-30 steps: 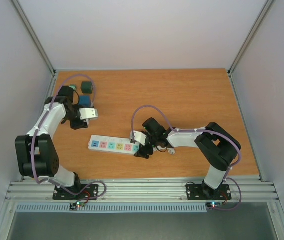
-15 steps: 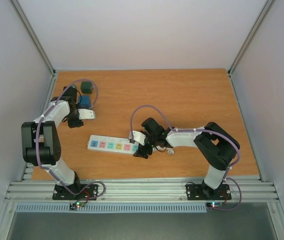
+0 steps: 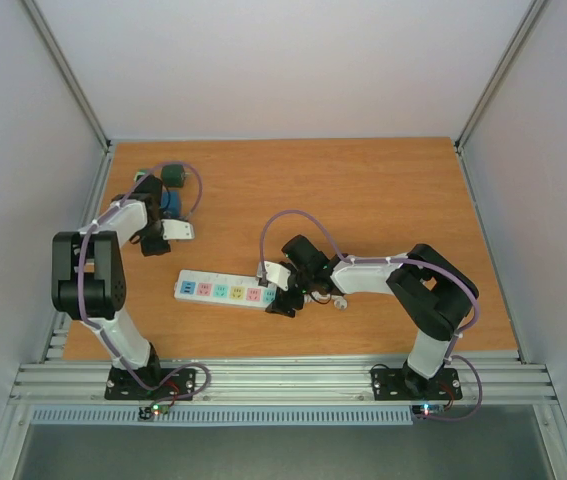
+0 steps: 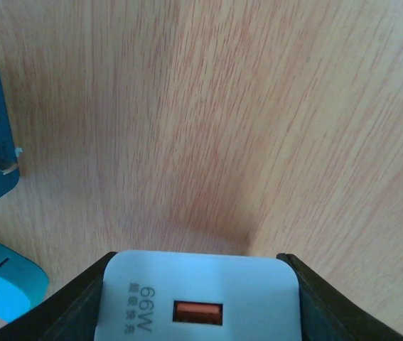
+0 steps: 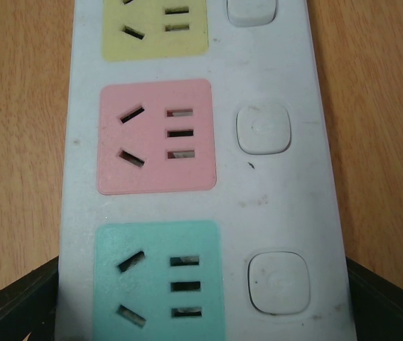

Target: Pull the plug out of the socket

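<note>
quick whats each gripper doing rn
Left gripper: closed on the white plug.
Right gripper: closed across the power strip.

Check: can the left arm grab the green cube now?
Probably not: its end effector is shut on a white charger, and a blue plug lies before the green cube.

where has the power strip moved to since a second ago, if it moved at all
No. The power strip lies at the same spot and the same angle, judged against the near edge of the table; it has not shifted either way.
</note>
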You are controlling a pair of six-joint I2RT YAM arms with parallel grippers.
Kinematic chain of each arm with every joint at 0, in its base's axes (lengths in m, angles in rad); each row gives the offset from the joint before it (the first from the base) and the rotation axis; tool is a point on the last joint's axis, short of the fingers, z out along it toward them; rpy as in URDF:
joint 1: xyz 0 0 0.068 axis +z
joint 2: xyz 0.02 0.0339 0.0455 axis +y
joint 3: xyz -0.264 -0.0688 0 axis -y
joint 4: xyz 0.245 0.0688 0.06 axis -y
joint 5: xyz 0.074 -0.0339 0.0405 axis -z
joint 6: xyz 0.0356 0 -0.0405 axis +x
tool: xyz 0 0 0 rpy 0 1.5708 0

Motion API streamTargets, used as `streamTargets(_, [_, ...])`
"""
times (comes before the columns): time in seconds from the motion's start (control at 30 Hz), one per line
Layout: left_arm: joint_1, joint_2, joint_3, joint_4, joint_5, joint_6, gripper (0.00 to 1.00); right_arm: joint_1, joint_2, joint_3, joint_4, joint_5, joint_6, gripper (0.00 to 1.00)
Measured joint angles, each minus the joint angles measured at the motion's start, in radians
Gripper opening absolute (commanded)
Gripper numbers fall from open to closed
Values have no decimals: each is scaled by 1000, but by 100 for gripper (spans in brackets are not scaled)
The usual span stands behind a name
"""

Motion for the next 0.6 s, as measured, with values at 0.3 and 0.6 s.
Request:
streamTargets(0.3, [-16,30,0,19,2,-31,90,0,0,0,0,0,0,32])
streamTargets(0.6, [-16,10,0,5,80,-62,100,1,6,7,-4,1,0,61])
